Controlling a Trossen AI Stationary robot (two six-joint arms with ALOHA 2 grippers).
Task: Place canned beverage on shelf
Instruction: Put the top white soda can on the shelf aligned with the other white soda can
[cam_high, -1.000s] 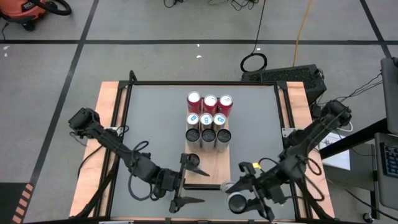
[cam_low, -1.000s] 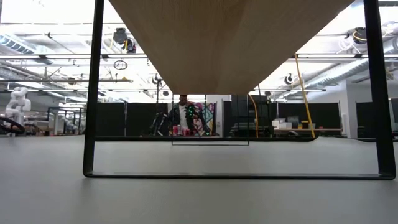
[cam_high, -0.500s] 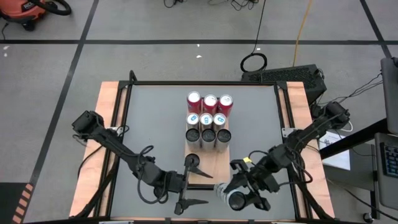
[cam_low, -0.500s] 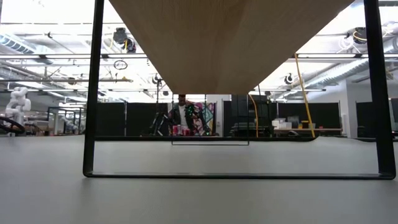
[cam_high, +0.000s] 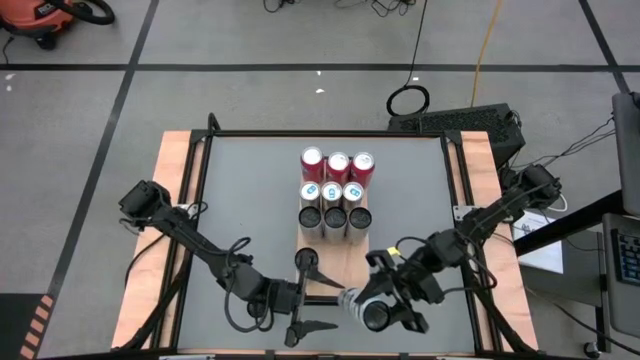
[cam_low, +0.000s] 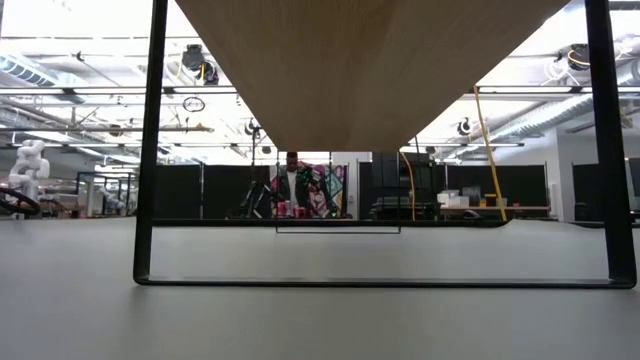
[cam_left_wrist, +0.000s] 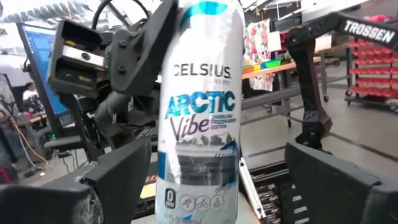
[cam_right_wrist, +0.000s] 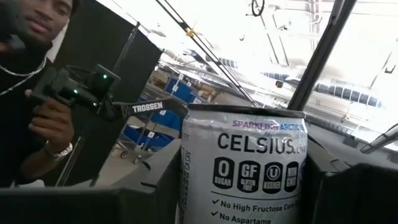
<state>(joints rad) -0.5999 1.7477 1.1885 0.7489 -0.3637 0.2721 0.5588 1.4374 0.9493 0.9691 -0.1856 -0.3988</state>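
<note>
High view: the right gripper (cam_high: 372, 308), jaws clamped on a white Celsius beverage can (cam_high: 352, 300), holds it at the 6 o'clock end of the long light-brown wood-grain shelf (cam_high: 345, 262). The left gripper (cam_high: 308, 292) sits at 9 o'clock of the can, jaws apart. Nine cans (cam_high: 335, 195) stand on the shelf's 12 o'clock end.

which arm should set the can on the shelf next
Left. The right gripper is handing the can over to the left one. The left gripper is open and empty.
</note>
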